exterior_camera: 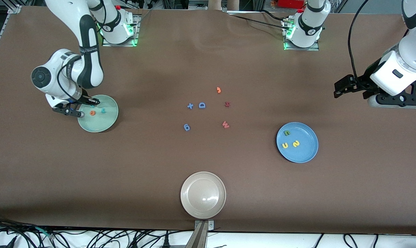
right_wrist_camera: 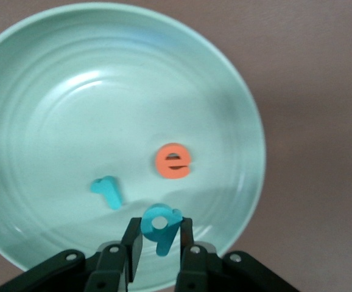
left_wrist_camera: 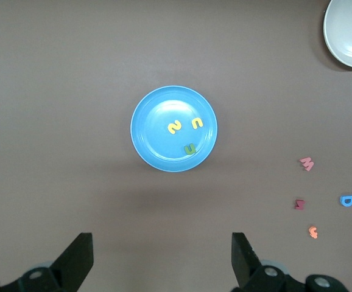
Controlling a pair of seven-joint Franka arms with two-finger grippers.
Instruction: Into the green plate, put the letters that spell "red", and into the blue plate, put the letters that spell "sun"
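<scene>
Scattered at the table's middle lie loose letters: a blue capital "D" [exterior_camera: 202,105], a blue "g" [exterior_camera: 187,127], a red "w" [exterior_camera: 225,124] and a small orange piece [exterior_camera: 219,90]; a beige plate [exterior_camera: 203,195] sits nearest the front camera. Over the green plate [right_wrist_camera: 54,121] the right gripper [right_wrist_camera: 159,238] pinches the teal "d" [right_wrist_camera: 160,224] just above the teal "r" [right_wrist_camera: 108,191] and orange "e" [right_wrist_camera: 174,160]. The blue plate [left_wrist_camera: 158,149] holds the yellow "s" [left_wrist_camera: 175,126], yellow "u" [left_wrist_camera: 197,123] and green "n" [left_wrist_camera: 190,149]; the left gripper [left_wrist_camera: 162,261] waits spread wide, well apart, over bare table toward the left arm's end.
</scene>
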